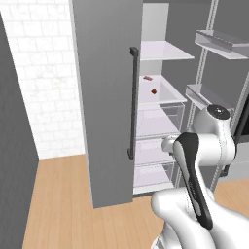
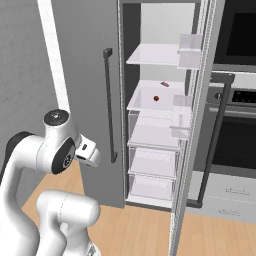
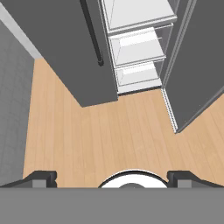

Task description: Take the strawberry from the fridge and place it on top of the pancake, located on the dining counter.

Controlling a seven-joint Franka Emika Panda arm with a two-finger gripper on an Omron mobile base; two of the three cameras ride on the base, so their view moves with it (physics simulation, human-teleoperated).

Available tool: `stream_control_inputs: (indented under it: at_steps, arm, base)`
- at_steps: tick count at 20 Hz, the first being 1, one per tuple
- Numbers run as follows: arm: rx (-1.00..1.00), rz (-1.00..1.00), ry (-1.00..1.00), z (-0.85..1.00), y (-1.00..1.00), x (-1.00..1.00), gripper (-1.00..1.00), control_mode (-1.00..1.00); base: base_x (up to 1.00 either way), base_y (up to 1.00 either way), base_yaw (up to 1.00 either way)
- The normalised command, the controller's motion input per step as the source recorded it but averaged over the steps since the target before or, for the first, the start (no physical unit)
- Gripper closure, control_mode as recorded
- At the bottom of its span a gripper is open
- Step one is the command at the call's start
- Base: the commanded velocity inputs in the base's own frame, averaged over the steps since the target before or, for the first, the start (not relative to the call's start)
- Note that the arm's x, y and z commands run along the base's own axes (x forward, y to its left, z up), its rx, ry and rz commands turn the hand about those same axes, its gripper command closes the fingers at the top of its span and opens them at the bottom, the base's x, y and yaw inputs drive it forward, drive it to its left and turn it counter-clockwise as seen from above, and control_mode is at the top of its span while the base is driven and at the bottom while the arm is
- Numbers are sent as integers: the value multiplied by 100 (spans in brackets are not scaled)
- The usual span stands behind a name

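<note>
Light wood floor (image 3: pixel 109 131), white tiled wall (image 1: pixel 44 73), open fridge (image 1: pixel 107 97), strawberry (image 1: pixel 154 91) on white shelf, tool (image 3: pixel 112 177) fingers spread apart

Even, bright rendered light, no clear source. Soft shading inside fridge (image 1: pixel 160 97) ahead of tool; no glare. All sharp, no blur or edge distortion.

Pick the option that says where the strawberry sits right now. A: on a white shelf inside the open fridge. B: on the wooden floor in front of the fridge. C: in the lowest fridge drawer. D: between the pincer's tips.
A: the strawberry lies on a white shelf inside the open fridge, above the clear drawers, near a flatter dark red piece, while the pincer looks down at bare floor with nothing between its tips.
</note>
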Motion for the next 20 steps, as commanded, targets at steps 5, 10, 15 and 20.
stream_control_inputs:
  at_steps: [5, 10, 15, 20]
  arm:
    - [0, 0, 0, 0, 0, 0, -100, -100]
    - [0, 0, 0, 0, 0, 0, -100, -100]
    - [0, 0, 0, 0, 0, 2, -100, 100]
    - [0, 0, 0, 0, 0, 0, -100, 100]
  base:
    - [0, 0, 0]
    - [0, 0, 0]
    - [46, 0, 2]
    - [66, 0, 2]
